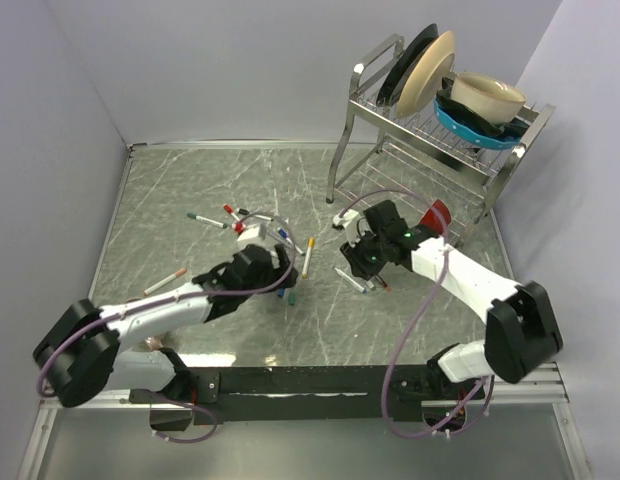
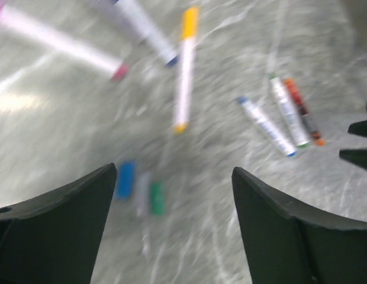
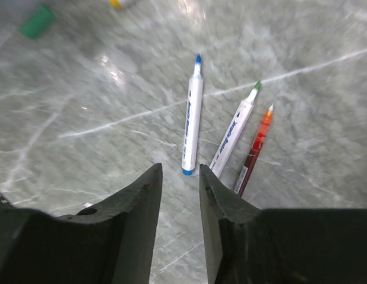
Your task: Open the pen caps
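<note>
From the top, left hand [image 1: 275,268] and right hand [image 1: 362,256] sit low over the bench [image 1: 190,190]. Left wrist cam: the hand is spread wide and empty, with two loose pen caps, blue cap [image 2: 125,178] and green cap [image 2: 156,199], lying just ahead. Right wrist cam: fingers barely apart with nothing between them, and three uncapped pens [image 3: 231,133] ahead.

ARMS: left arm [image 1: 160,310] and right arm [image 1: 470,280], white link shells, black rounded joint housings | CABLES: mauve-grey cables [image 1: 394,355] looped outside | BASE: black base rail [image 1: 310,382] | TOOLING: left end effector [image 2: 173,171], right end effector [image 3: 179,171], black wedge fingers, apparently matte
</note>
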Controlling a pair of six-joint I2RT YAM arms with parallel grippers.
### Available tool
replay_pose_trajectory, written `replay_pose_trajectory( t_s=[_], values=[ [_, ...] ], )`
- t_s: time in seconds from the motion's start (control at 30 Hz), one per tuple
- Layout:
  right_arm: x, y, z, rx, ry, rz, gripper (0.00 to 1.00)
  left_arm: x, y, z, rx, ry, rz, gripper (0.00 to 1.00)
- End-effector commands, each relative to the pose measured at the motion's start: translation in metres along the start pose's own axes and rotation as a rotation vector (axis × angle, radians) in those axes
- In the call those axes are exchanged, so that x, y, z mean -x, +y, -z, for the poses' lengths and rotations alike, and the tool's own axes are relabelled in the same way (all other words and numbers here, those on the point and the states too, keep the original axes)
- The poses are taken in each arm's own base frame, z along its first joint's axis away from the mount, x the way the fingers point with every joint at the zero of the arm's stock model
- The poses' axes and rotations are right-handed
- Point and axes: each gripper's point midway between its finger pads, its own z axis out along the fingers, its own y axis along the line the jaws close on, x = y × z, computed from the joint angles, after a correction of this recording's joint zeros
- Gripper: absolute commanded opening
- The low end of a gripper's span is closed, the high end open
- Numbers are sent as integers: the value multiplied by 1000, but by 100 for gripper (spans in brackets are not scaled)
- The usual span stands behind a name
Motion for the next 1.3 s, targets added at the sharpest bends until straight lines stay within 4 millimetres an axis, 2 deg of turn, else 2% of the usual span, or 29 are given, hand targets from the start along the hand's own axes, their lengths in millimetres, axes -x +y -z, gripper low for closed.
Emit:
replay_pose_trajectory(
  t_s=[0.0, 0.03, 0.07, 0.1, 0.23, 0.27, 0.33, 0.47, 0.57, 0.67, 0.77, 0.97, 1.03, 1.1, 1.27],
  values=[
    [41, 2, 40, 9, -207, 57, 40, 21, -44, -24, -88, 22, -159, 81],
    [43, 3, 45, 15, -230, 57, 40, 20, -50, -30, -98, 37, -168, 76],
    [45, -1, 51, 2, -254, 47, 40, 16, -48, -35, -79, 70, -184, 75],
    [49, -2, 59, -12, -289, 50, 40, 15, -53, -47, -67, 89, -202, 73],
    [55, -3, 76, -17, -363, 43, 40, 4, -45, -72, 24, 163, -246, 59],
    [56, -3, 78, -19, -369, 40, 41, 9, -48, -76, 36, 154, -249, 57],
    [56, -4, 80, -19, -372, 36, 40, 4, -38, -83, 84, 171, -263, 55],
    [56, -2, 80, -8, -374, 37, 41, 5, -34, -90, 125, 172, -281, 54],
    [56, -2, 80, -6, -373, 37, 40, -3, -28, -96, 145, 199, -297, 53],
    [56, -2, 81, -8, -376, 35, 40, -15, -26, -104, 147, 240, -302, 46],
    [56, -2, 80, -5, -374, 33, 41, -22, -25, -109, 142, 267, -301, 40],
    [56, -1, 80, 6, -376, 28, 41, -24, -28, -110, 125, 273, -295, 26],
    [57, 2, 81, 24, -380, 38, 40, -26, -33, -110, 93, 275, -286, 18],
    [57, 7, 82, 48, -386, 42, 40, -22, -42, -108, 58, 257, -267, 12],
    [60, 12, 87, 74, -416, 53, 40, -13, -54, -97, -5, 207, -215, 4]
  ],
)
